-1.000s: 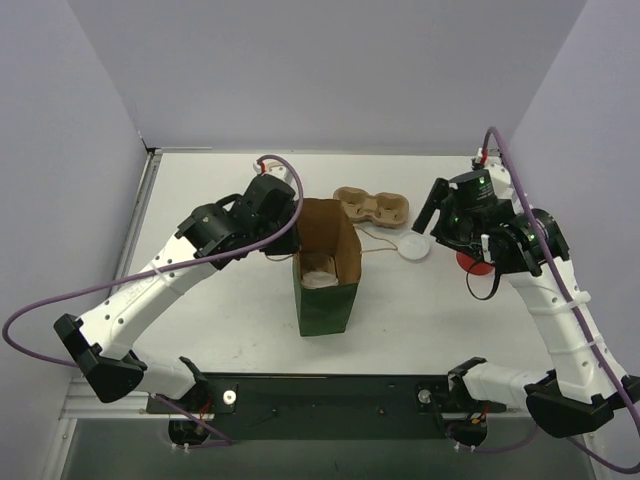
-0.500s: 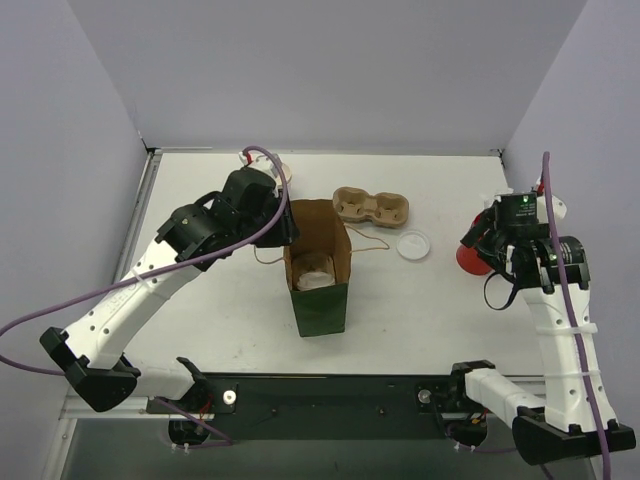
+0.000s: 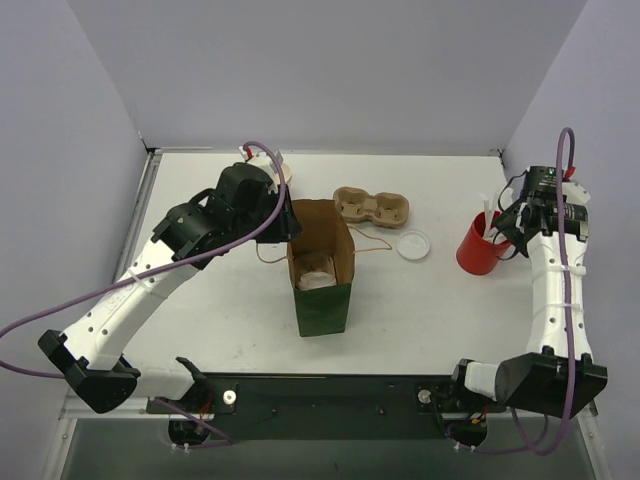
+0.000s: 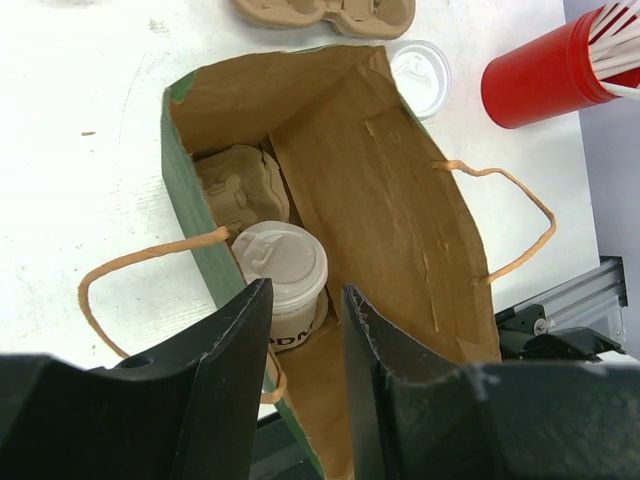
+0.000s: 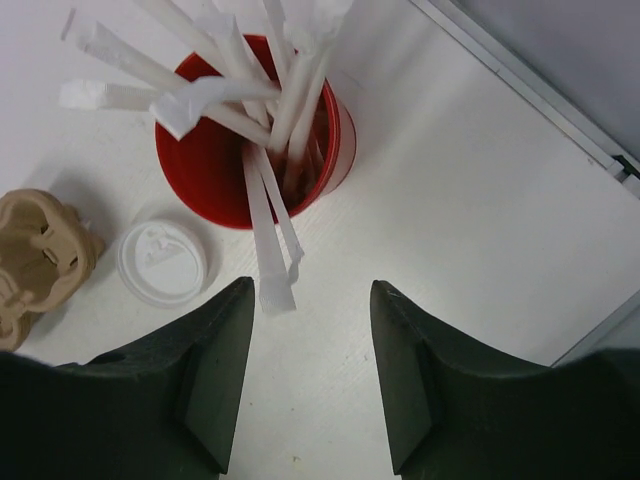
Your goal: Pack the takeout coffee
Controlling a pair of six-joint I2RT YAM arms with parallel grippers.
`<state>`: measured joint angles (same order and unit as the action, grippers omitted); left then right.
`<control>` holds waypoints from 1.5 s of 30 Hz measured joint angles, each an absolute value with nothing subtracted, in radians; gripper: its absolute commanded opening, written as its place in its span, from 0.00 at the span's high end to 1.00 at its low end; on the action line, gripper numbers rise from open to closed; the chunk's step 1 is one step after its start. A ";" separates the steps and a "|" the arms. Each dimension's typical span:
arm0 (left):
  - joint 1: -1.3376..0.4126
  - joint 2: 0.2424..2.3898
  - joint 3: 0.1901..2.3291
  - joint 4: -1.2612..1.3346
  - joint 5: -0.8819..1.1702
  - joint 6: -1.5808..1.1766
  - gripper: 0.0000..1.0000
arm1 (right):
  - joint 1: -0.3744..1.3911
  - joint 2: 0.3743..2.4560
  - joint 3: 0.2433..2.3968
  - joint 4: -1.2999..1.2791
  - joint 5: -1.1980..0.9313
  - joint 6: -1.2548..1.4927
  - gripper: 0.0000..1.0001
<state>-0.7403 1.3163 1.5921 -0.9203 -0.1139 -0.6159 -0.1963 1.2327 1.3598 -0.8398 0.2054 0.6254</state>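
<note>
The takeout coffee [image 4: 280,268], a small white paper cup with a white plastic lid, stands upright inside the open brown paper bag [image 4: 390,200], beside a brown cardboard carrier [image 4: 240,185] that is also in the bag. In the top view the cup [image 3: 317,278] shows as a pale patch low in the bag [image 3: 322,300]. My left gripper [image 4: 305,305] hangs open above the bag's near rim, apart from the cup and holding nothing. It shows at the bag's left rim [image 3: 289,224] from above. My right gripper [image 5: 312,295] is open and empty over bare table, close to the red cup.
A red cup of white straws [image 3: 480,250] [image 5: 250,150] stands at the right. A loose white lid [image 3: 413,245] [image 5: 160,262] lies between it and the bag. Behind the bag on the table lies a brown two-hole carrier [image 3: 372,206]. The bag's paper handles [image 4: 505,215] stick out sideways.
My left gripper opened and drew back from the bag's mouth. The right arm swung from the loose lid to the far right by the red cup, its jaws narrowing.
</note>
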 measured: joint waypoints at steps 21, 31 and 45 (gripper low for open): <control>-0.730 1.313 1.592 -0.852 -0.044 -0.593 0.56 | -0.326 1.504 1.560 -0.696 0.139 0.493 0.58; -0.718 1.310 1.592 -0.848 -0.028 -0.589 0.56 | -0.277 1.525 1.571 -0.703 0.136 0.468 0.59; -0.700 1.310 1.592 -0.848 -0.013 -0.586 0.56 | -0.241 1.576 1.571 -0.716 0.175 0.437 0.64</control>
<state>-0.7002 1.3098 1.5925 -0.8478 -0.0128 -0.5858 -0.2405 1.5757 1.5711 -0.7158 0.1753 0.4366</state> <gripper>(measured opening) 0.439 0.386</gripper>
